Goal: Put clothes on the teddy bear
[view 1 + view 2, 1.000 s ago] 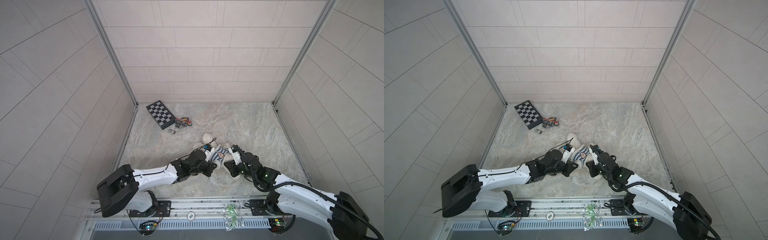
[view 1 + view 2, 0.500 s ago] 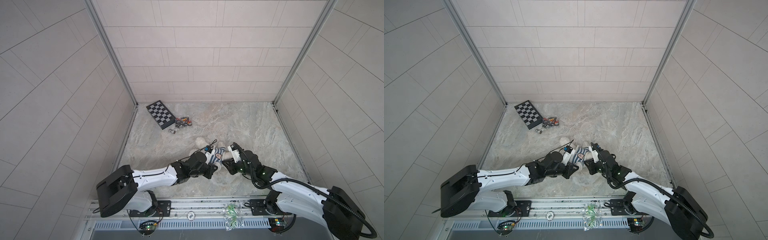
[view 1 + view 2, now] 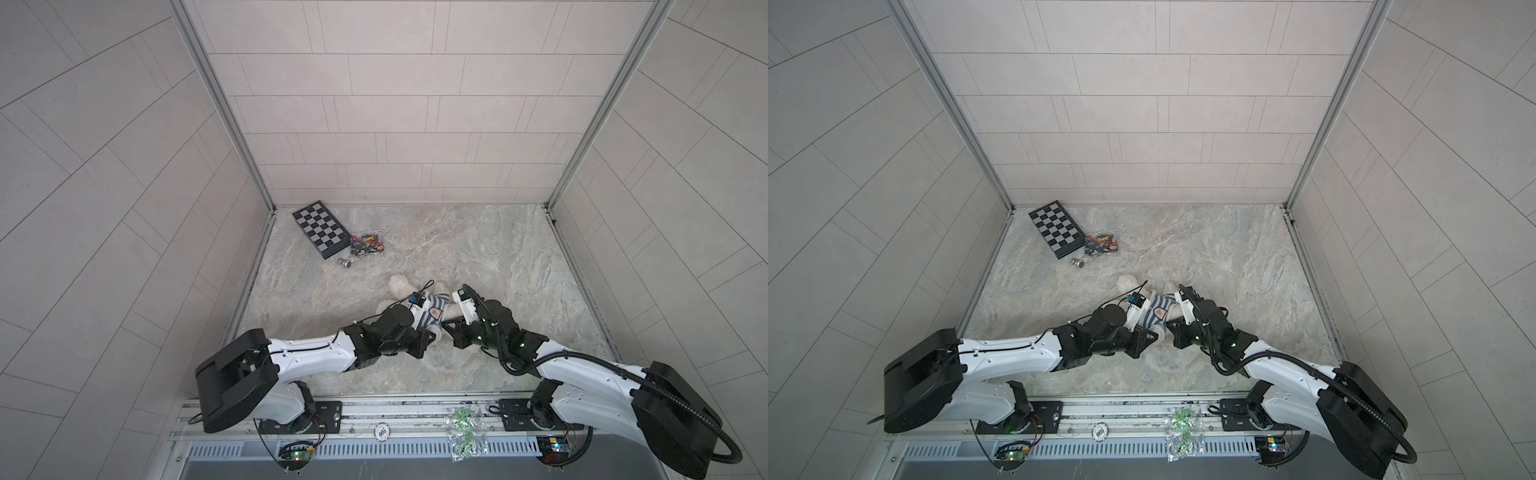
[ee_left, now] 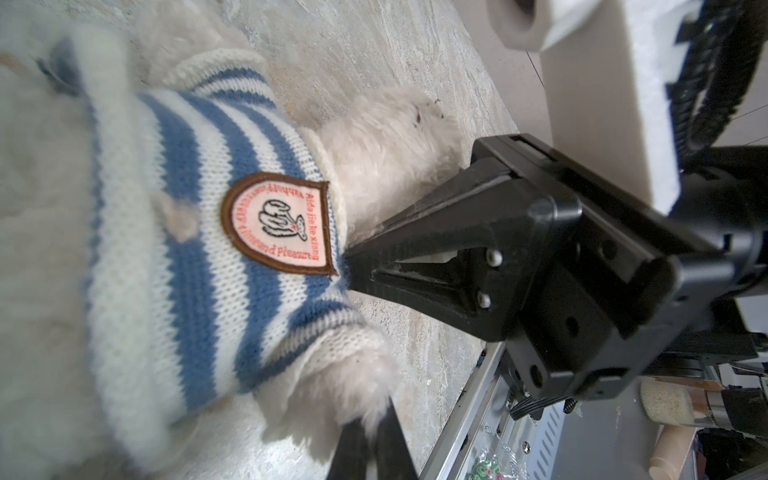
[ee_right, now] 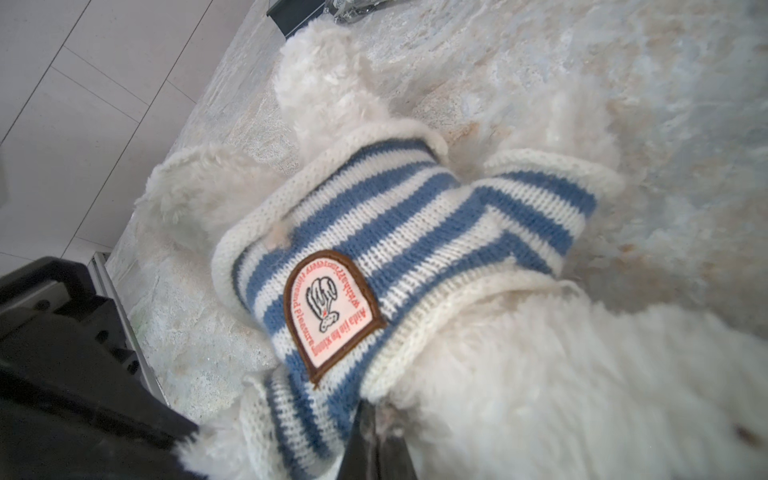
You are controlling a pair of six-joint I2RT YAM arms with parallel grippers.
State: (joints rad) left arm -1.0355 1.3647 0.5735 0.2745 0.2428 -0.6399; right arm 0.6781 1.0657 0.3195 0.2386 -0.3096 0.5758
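Note:
The teddy bear (image 3: 400, 284) lies on the marble table (image 3: 478, 249) in both top views, fluffy and white, with the blue-and-white striped shirt (image 3: 432, 312) round its body. The badge (image 5: 332, 311) faces up. My left gripper (image 4: 365, 451) is shut on a furry paw (image 4: 353, 386) that sticks out of a sleeve. My right gripper (image 5: 376, 442) is shut at the shirt's cream hem (image 5: 419, 332) beside the badge, with a tuft of fur between the fingers. In a top view the tips of the left gripper (image 3: 1156, 332) and the right gripper (image 3: 1167, 326) nearly meet at the bear's near side. The bear's face is hidden.
A folded chessboard (image 3: 320, 228), a clear bag of small pieces (image 3: 368, 245) and a small metal piece (image 3: 344, 262) lie at the back left. A plastic bag (image 3: 463, 432) sits on the front rail. Tiled walls close in three sides.
My right gripper has shifted slightly toward the shirt's hem and closed on it. The left gripper keeps its hold on the paw; the bear has turned and shifted a little to the left.

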